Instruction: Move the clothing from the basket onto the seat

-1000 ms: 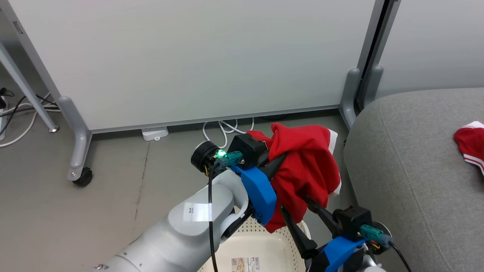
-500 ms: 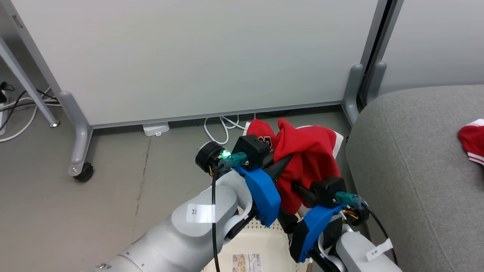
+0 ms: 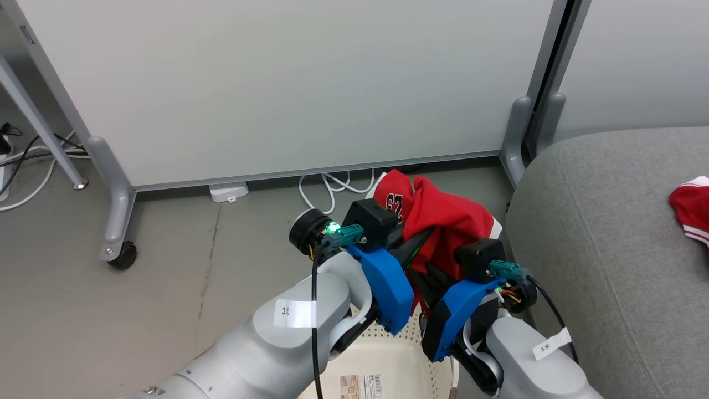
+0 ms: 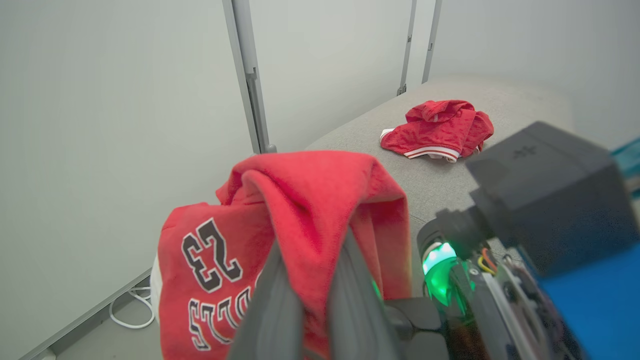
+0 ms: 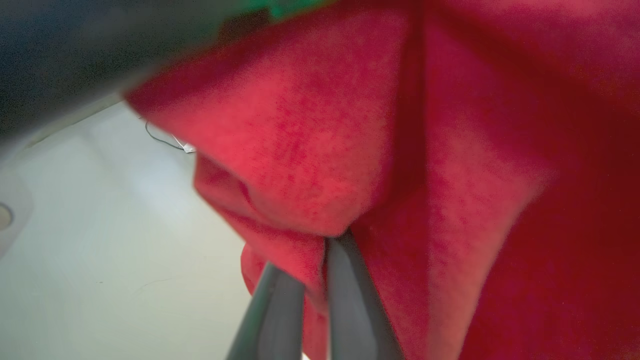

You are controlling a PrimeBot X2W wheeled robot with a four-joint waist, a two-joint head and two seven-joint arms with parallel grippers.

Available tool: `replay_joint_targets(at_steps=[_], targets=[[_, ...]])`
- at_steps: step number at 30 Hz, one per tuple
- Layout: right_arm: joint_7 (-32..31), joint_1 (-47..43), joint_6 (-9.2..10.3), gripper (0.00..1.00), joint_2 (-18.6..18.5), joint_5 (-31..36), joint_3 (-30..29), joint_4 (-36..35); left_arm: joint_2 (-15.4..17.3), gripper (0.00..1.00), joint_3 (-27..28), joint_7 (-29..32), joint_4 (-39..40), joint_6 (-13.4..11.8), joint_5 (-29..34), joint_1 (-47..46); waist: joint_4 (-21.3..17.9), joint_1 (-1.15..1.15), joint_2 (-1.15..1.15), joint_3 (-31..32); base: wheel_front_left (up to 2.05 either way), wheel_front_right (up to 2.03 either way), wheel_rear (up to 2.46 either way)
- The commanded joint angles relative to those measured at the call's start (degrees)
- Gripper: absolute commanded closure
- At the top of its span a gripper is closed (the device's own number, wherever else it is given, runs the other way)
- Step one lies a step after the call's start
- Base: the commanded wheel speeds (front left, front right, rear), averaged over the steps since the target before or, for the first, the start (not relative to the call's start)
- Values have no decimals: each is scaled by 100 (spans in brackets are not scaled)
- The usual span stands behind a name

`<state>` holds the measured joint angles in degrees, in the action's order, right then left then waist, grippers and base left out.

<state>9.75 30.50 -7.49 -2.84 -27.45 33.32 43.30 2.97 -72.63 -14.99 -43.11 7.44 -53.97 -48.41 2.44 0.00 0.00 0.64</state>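
I have the number 23 jersey (image 3: pixel 443 221) held up above the laundry basket (image 3: pixel 382 356), both pairs of jaws clamped on its folds: left gripper (image 4: pixel 312 250) high, right gripper (image 5: pixel 310 260) lower. The other red garment (image 3: pixel 689 213) lies on the grey sofa cushion (image 3: pixel 609 249). I judge this a handover to the right gripper; next, open the left here while the right keeps hold

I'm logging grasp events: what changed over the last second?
The right pincer, open and low over the basket before, moved in and shut on a lower fold of the number 23 jersey, which bunched up. The left pincer kept its hold on the jersey. The other red garment stayed on the seat.
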Motion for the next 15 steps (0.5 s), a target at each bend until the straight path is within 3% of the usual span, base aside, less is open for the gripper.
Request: replay_joint_targets(at_steps=[1,15], targets=[[73,118,-1,100,-9,-68,54,102,-10,100,12,-29,-6,6,-23,-72,-15,0,0,7,0,0,0],[298,245,-1,100,-9,-304,337,467,-8,100,109,-30,-63,6,7,-18,-95,0,0,34,0,0,0]])
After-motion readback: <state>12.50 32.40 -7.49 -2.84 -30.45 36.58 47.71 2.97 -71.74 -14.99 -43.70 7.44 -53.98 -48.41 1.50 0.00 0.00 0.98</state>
